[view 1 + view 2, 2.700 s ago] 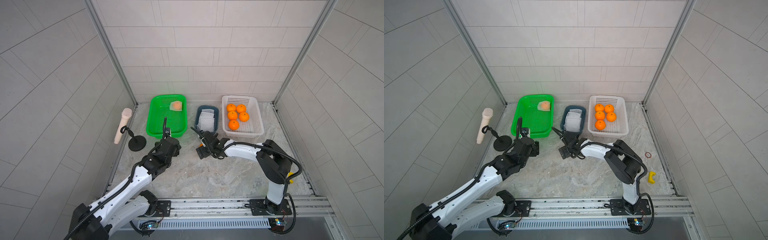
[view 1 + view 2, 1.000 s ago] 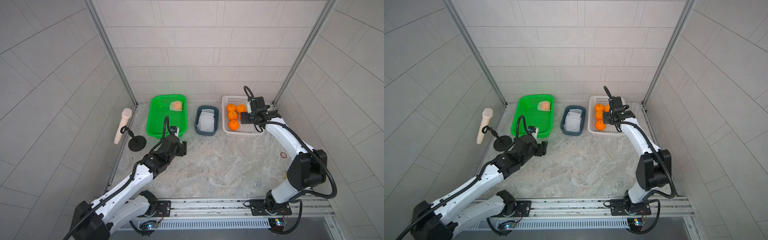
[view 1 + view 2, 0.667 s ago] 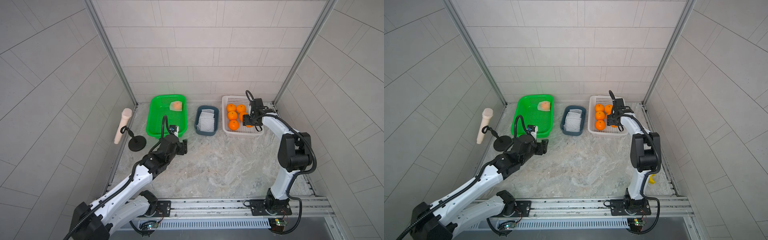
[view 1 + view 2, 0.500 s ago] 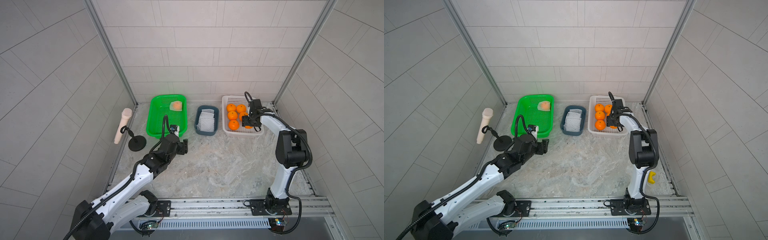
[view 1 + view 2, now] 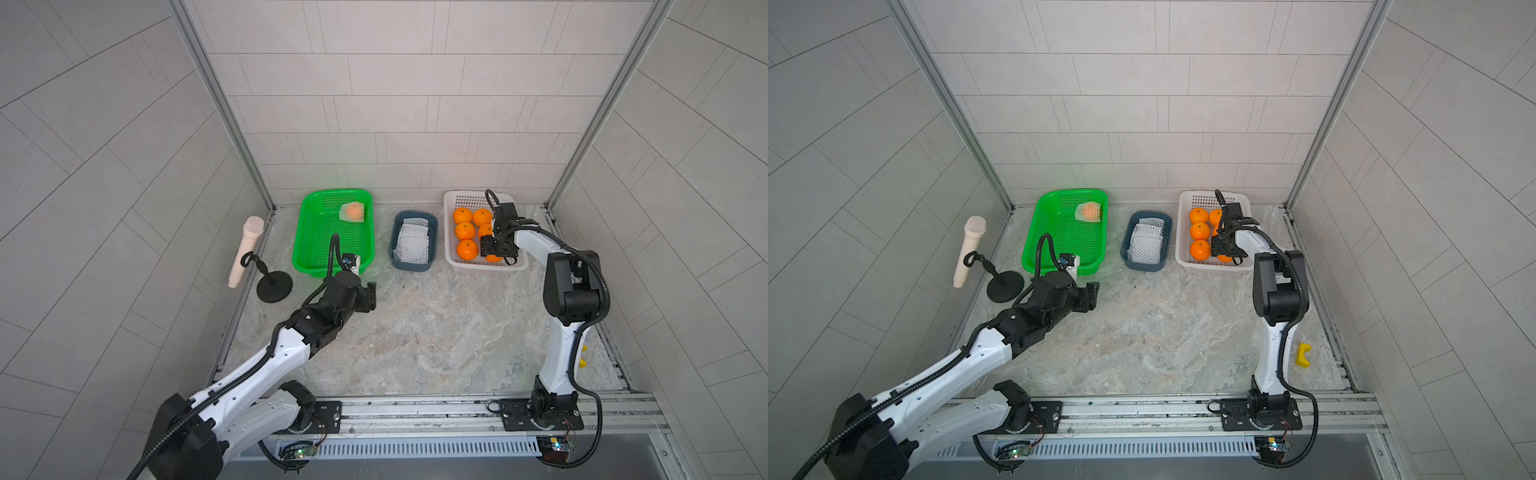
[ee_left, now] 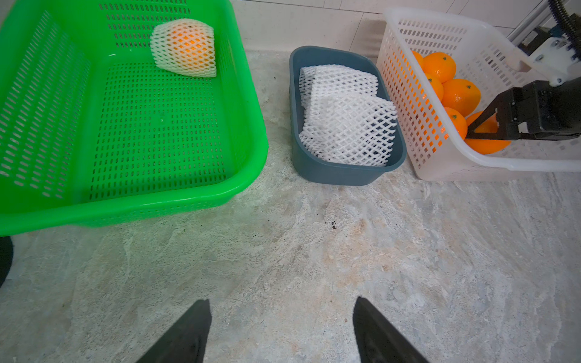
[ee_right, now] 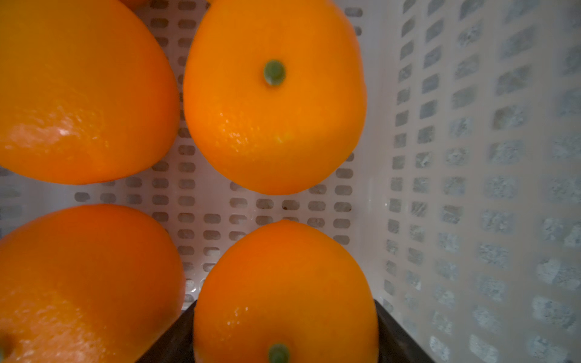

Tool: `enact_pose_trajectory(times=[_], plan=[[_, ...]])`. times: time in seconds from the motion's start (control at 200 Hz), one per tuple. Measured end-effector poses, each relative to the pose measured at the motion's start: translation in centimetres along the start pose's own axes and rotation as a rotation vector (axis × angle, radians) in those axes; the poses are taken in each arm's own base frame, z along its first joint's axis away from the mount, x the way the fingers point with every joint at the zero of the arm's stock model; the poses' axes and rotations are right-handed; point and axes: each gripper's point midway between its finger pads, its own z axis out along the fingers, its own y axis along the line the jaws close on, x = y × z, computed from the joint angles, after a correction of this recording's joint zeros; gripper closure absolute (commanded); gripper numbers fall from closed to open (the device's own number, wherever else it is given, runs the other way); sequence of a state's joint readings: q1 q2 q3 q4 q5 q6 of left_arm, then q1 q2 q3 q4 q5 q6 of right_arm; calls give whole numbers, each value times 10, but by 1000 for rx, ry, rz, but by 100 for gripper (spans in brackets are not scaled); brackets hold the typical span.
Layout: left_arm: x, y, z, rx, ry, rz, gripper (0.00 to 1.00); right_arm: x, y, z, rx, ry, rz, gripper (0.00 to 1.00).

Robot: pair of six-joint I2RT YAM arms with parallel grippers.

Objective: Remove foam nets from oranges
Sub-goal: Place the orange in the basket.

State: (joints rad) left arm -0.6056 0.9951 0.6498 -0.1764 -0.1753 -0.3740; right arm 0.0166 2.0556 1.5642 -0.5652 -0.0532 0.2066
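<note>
Low in the white basket at the worktop's back edge, the right tool flanks a bare orange, gripping or not I cannot tell; best release gently, lift straight, then let the open left tool fetch the netted orange in the green basket.

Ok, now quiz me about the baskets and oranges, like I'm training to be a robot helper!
1. True or false: the green basket holds exactly one netted orange.
2. Which gripper is down in the white basket, with a bare orange between its jaws?
3. Where do the empty foam nets lie?
A. green basket
B. blue-grey tub
C. white basket

Key
1. True
2. The right gripper
3. B
</note>
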Motion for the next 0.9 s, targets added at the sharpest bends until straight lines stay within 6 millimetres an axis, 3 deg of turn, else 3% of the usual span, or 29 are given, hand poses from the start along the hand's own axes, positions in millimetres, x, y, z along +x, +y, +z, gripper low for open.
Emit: enact_pose_trajectory(times=[0.57, 0.741, 0.901], plan=[[19, 4, 14, -29, 61, 18, 24, 5, 0, 5, -12, -4, 8, 10], [20, 5, 15, -33, 69, 16, 23, 8, -3, -16, -6, -35, 10, 8], [20, 5, 15, -37, 80, 8, 23, -8, -5, -54, -10, -144, 20, 8]])
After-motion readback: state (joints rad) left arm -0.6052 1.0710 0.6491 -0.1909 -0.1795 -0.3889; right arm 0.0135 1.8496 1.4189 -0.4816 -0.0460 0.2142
